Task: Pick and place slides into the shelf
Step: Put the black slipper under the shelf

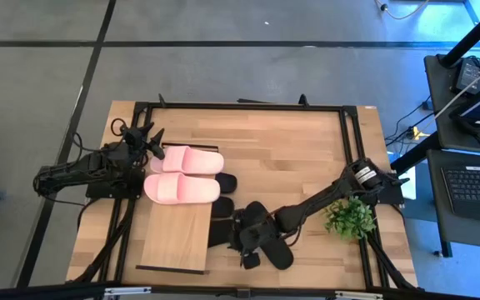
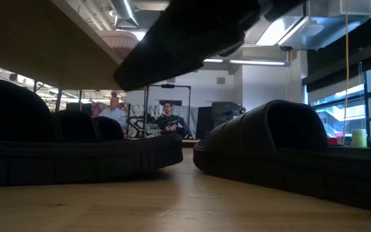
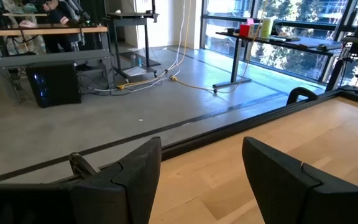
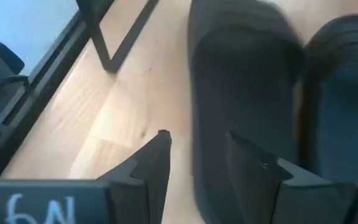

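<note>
Looking down on the worktop (image 1: 307, 150), we found the pale pink pair (image 1: 183, 175) already lying on the shelf (image 1: 173, 237) at its far end, while the black slides (image 1: 261, 233) sat on the worktop just beside the shelf's right edge, some tucked partly under it. The right end effector (image 1: 248, 250) hung low over the nearest black slide (image 4: 241, 93), its fingers (image 4: 148, 165) parted narrowly and gripping nothing. The left end effector (image 3: 201, 180) waited wide apart at the far left corner, beside the pink pair. We judged the main risk to be a poor bite: the slides lay close together, so one finger might wedge between two of them and drag both. We also feared a lifted slide could catch the shelf's plank edge or nudge the pink pair off
</note>
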You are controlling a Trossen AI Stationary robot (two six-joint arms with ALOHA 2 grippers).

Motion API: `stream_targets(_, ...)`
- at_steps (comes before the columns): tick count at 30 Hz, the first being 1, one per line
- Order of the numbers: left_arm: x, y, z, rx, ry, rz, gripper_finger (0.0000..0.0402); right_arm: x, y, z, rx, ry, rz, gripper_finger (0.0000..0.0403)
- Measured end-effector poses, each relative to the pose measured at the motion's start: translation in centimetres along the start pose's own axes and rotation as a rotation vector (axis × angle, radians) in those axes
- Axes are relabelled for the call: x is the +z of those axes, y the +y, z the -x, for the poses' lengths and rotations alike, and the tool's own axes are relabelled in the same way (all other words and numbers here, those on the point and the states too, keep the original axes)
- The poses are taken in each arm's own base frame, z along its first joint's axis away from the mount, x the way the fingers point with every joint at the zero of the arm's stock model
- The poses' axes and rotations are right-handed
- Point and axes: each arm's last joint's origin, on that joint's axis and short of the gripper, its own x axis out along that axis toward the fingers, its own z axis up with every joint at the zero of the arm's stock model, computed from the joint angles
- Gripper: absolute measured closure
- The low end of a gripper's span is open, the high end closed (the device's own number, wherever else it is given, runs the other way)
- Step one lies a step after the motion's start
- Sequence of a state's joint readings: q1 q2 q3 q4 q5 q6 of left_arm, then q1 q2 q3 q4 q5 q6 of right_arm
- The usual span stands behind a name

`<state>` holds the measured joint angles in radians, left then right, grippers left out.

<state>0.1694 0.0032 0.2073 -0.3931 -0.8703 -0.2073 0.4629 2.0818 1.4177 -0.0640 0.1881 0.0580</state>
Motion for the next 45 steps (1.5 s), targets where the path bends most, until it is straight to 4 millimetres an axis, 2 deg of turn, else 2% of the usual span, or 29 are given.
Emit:
stream_targets(8, -0.1, 0.0, 0.0, 0.001, 0.006, -0.007, 0.0185, 1.2, 1.0, -3.6, -0.018, 0.271, 0.047, 0.0249)
stream_targets(15, -0.4, 0.1, 0.0, 0.006, 0.027, -0.032, 0.0185, 2.1, 1.0, -5.6, -0.023, 0.292, 0.1, 0.0249)
stream_targets(21, -0.4, 0.1, 0.0, 0.005, 0.027, -0.032, 0.0185, 1.8, 0.7, -6.5, -0.109, 0.291, 0.097, 0.0251)
stream_targets(26, -0.4, 0.1, 0.0, 0.005, 0.027, -0.032, 0.0185, 1.7, 0.3, -6.8, -0.142, 0.292, 0.03, 0.0288)
stream_targets(31, -0.4, 0.1, 0.0, 0.005, 0.027, -0.032, 0.0185, 1.7, 0.2, -6.8, -0.147, 0.282, -0.031, 0.0369)
stream_targets(33, -0.4, 0.1, 0.0, 0.006, 0.027, -0.033, 0.0185, 1.8, 0.1, -6.9, -0.15, 0.266, -0.058, 0.0389)
stream_targets(37, -0.4, 0.1, 0.0, 0.006, 0.027, -0.033, 0.0185, 1.9, -0.1, -7.1, -0.202, 0.236, -0.145, 0.0385)
stream_targets(45, -0.4, 0.1, 0.0, 0.006, 0.027, -0.032, 0.0185, 1.9, -0.6, -7.2, -0.219, 0.229, -0.204, 0.0396)
